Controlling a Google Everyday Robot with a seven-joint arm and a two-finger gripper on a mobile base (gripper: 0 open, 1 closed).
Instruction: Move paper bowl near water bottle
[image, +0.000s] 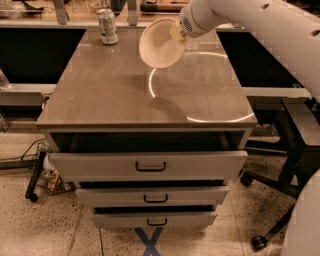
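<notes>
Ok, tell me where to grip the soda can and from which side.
Probably grip the soda can across its middle, coming level from the front: it stands upright, a narrow cylinder, at the cabinet top's back left. For now the gripper is at the back right, holding the tilted paper bowl by its rim.
</notes>
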